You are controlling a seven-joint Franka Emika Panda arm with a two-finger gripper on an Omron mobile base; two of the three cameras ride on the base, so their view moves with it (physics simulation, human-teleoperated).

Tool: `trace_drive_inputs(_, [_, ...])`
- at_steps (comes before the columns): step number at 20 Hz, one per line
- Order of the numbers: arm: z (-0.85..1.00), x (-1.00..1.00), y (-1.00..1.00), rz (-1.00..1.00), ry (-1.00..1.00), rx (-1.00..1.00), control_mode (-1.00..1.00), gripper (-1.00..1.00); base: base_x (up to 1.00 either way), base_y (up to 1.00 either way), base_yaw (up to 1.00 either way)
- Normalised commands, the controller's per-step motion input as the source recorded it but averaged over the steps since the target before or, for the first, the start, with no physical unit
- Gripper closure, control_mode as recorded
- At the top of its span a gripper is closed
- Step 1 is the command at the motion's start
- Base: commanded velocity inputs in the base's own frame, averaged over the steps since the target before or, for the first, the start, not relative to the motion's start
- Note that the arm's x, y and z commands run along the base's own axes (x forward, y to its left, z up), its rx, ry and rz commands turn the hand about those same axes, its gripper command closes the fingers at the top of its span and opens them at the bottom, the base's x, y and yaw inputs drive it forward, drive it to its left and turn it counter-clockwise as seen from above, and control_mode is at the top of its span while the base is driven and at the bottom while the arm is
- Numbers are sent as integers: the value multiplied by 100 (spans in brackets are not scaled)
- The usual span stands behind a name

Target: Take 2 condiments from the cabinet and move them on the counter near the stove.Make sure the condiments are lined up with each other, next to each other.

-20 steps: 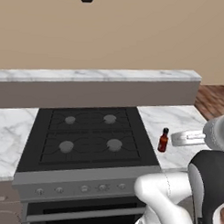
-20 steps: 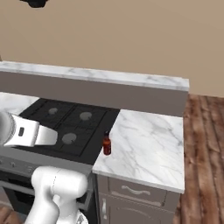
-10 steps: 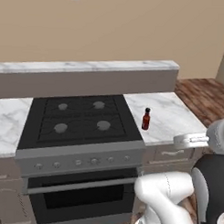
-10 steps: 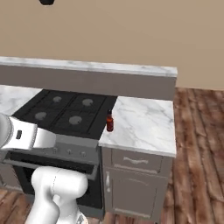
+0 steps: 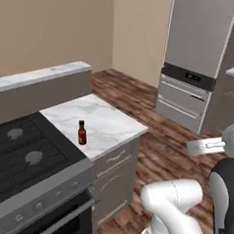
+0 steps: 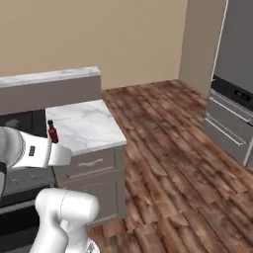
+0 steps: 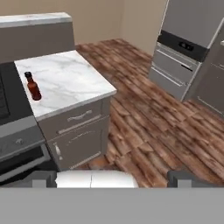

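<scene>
Wooden floorboards (image 6: 168,148) take up most of what I see, reddish-brown planks running from the counter (image 5: 99,120) out to the tall grey steel fridge (image 5: 197,59), and that stretch is open room for me. Beige wall (image 6: 99,34) closes the room behind the counter. The fridge stands well apart from the counter, across the floor, with its drawer fronts low down.

White marble with grey veins makes the counter top, which ends in a free corner toward the floor; its front and side edges drop onto grey drawer fronts (image 7: 76,120) with curved silver handles. Behind the counter rises a grey backsplash ledge (image 6: 49,89) capped with the same marble. The black stove (image 5: 22,158) sits flush against the counter's other edge, with round grey burners and a steel front with knobs.

I see the reddish-brown sauce bottle (image 5: 82,132) with its dark neck and cap upright on the counter, just beside the stove's edge and near the counter's front. The rest of the marble beyond the bottle is bare.

My gripper (image 7: 113,178) hangs over the floor off the counter's free corner, its two dark tips standing far apart with nothing between them.
</scene>
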Motion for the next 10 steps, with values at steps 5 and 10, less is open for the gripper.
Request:
trace_drive_inputs(5, [0, 0, 0, 0, 0, 0, 100, -100, -17, 0, -94])
trace_drive_inputs(10, [0, 0, 0, 0, 0, 0, 100, -100, -8, 0, -96])
